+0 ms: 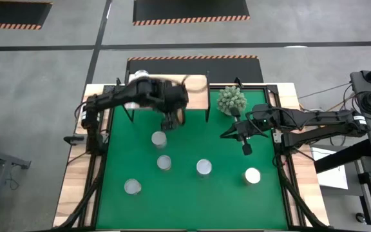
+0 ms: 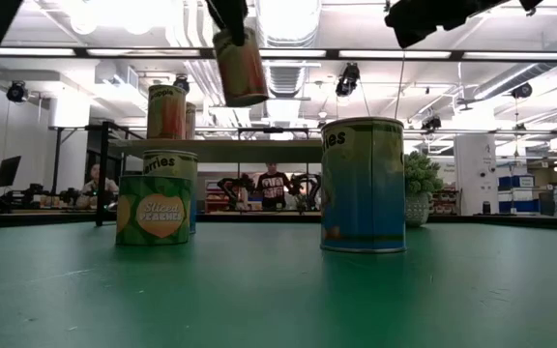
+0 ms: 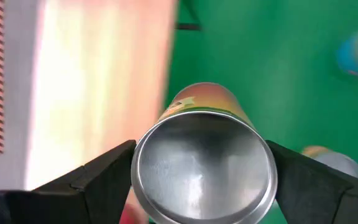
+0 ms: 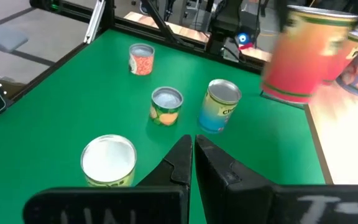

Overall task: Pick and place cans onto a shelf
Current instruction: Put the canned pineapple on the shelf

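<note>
I have the left gripper [image 3: 201, 180] clamped on an orange can [image 3: 205, 155], one finger on each side of it, jaws spread wide by its width. The can hangs in the air, clear of the mat [image 1: 192, 193], near the front edge of the shelf [image 1: 197, 82]. In the low view it sits above shelf height and slightly tilted.

Step in hand, as I judge it: transport to the shelf. Next move calls for carrying the can over the board, levelling it, lowering until it seats, then releasing.

Two cans [image 2: 167, 111] already stand on the shelf at its left end; I must set down clear of them. Five cans remain on the mat, the nearest [image 1: 159, 138] just beside the gripper. The plant [image 1: 231, 100] stands at the shelf's right end, a limit on that side.

The right gripper [image 4: 193, 163] waits fully closed and empty, right of centre over the mat
</note>
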Controlling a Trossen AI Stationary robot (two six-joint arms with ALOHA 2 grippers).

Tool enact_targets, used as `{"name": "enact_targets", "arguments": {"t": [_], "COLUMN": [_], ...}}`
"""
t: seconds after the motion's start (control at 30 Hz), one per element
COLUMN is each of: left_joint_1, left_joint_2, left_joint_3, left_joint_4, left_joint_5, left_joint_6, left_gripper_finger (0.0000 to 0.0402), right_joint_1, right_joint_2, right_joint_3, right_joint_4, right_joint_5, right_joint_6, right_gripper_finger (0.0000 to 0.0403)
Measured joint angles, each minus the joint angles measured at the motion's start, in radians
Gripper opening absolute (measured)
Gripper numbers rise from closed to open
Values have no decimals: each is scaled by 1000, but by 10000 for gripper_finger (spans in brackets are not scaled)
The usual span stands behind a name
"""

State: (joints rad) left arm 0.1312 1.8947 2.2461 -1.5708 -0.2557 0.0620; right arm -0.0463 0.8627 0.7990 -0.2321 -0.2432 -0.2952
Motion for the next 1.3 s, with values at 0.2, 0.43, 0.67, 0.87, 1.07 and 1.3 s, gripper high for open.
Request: {"name": "enact_targets", "arguments": {"t": [0.2, 0.43, 0.67, 0.87, 1.07, 1.3], "left_joint_1": [163, 283, 293, 296, 307, 308], "left_joint_2": [42, 50, 50, 40, 21, 20], "left_joint_3": [62, 8, -24, -50, -63, -64], "left_joint_4": [-1, -1, -1, -1, 0, -1], "left_joint_5": [0, 38, 81, 112, 108, 110], "left_joint_6": [25, 21, 70, 51, 21, 11], "left_gripper_finger": [311, 311, 311, 311, 311, 311], "right_joint_1": [0, 0, 0, 0, 0, 0], "right_joint_2": [-19, -18, -18, -18, -18, -18], "right_joint_3": [-8, -16, -17, -17, -18, -18], "right_joint_4": [1, -3, -4, -4, -4, -4], "right_joint_5": [0, 0, 0, 0, 0, 1], "right_joint_6": [20, 26, 36, 35, 33, 33], "right_gripper_finger": [9, 9, 9, 9, 9, 9]}}
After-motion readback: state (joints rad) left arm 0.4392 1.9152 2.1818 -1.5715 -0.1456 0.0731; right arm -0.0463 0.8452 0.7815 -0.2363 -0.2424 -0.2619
